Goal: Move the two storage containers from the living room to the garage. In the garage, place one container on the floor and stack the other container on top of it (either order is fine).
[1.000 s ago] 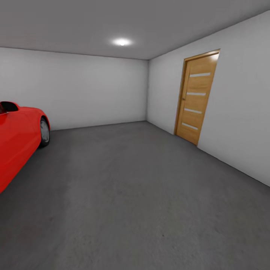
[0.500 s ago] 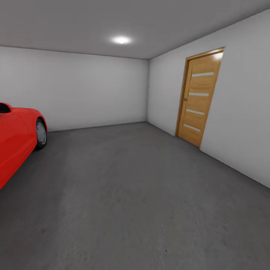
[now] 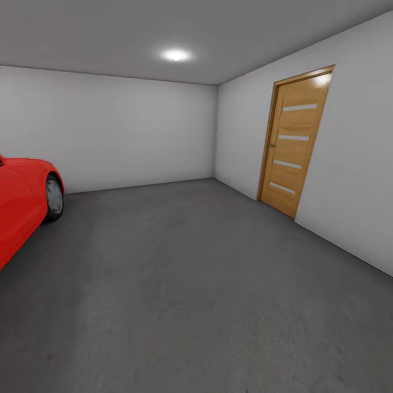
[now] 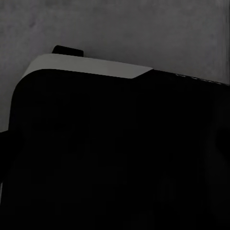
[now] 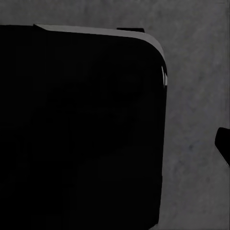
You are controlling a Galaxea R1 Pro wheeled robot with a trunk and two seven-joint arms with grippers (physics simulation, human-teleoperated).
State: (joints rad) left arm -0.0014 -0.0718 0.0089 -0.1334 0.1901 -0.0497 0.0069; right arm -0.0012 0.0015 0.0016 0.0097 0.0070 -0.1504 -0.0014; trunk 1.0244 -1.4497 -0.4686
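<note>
Rolling through the garage, over dark grey concrete floor [image 3: 207,295]; red car [image 3: 22,202] at near left, wooden door [image 3: 295,144] on the right wall, ceiling light [image 3: 174,54] overhead. No storage containers in sight here, so no telling where they sit. Wrist views blocked by a dark rounded body [image 4: 115,153], so cannot tell either end effector's state. Best done by steering wide of the car and choosing open floor mid-room.

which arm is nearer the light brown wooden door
Probably right: the light brown wooden door is on the right wall, the red car on the left arm's side. Exact arm poses cannot be told.
</note>
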